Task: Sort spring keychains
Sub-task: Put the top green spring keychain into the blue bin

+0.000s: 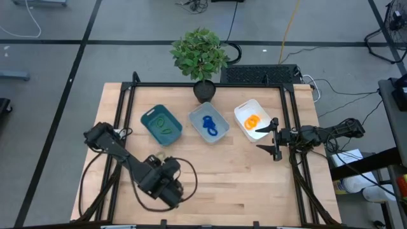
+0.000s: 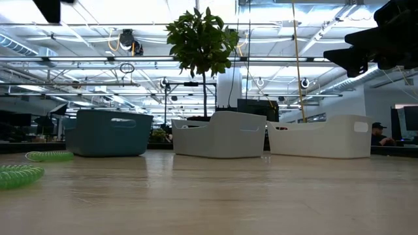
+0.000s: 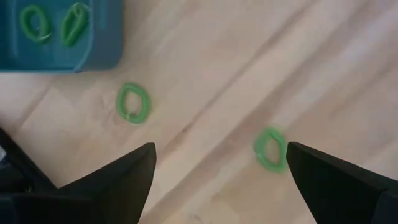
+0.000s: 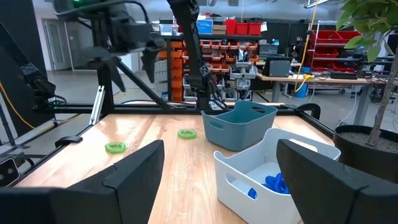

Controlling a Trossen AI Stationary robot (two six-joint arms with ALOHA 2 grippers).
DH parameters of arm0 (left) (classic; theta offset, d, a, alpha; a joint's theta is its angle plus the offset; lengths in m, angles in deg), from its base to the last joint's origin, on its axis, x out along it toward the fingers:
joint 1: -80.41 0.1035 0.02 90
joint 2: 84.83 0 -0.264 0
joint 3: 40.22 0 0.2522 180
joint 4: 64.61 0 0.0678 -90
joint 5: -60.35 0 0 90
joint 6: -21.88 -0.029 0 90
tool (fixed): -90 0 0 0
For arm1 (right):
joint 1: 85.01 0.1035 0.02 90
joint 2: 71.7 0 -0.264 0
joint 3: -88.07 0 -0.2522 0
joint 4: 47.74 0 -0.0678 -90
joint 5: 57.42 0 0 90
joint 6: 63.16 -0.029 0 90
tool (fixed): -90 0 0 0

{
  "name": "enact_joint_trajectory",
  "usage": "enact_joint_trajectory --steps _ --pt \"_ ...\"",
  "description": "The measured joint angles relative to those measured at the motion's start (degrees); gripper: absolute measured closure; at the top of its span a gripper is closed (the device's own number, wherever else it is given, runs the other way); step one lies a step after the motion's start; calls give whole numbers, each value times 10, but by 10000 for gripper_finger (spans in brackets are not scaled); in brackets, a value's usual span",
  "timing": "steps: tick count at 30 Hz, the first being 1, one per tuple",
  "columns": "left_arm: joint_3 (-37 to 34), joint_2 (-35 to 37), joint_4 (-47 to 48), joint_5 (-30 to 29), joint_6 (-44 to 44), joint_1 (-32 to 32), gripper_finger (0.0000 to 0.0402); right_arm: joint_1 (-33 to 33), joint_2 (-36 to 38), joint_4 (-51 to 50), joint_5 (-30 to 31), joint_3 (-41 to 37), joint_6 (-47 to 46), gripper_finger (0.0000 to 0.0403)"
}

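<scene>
Two green spring keychains (image 3: pixel 132 103) (image 3: pixel 270 150) lie flat on the bare wood near the teal bin (image 3: pixel 93 53), which holds two more green ones (image 3: pixel 34 23). My left gripper (image 3: pixel 217 180) hangs open above the table, pointing down, and the nearer green keychain lies well below one fingertip, untouched. The grey-blue bin (image 1: pixel 208 123) holds blue keychains (image 1: pixel 210 125) and the white bin (image 1: pixel 240 113) holds orange ones (image 1: pixel 252 121). My right gripper (image 1: pixel 262 137) waits open at the table's right side, level and clear of the white bin.
A potted plant (image 1: pixel 200 57) stands behind the three bins at the table's far edge. A black frame (image 1: pixel 210 84) runs round the tabletop. Bare wood (image 1: pixel 235 184) stretches from the bins to the near edge. Beyond the table lies a workshop with shelves and benches.
</scene>
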Motion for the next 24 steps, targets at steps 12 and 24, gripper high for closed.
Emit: enact_joint_trajectory --steps 12,24 --pt "-167 59 -47 24 54 36 35 0 0 0 0 0 0 105" --pt "-382 107 -278 58 9 75 35 0 0 0 0 0 0 105"
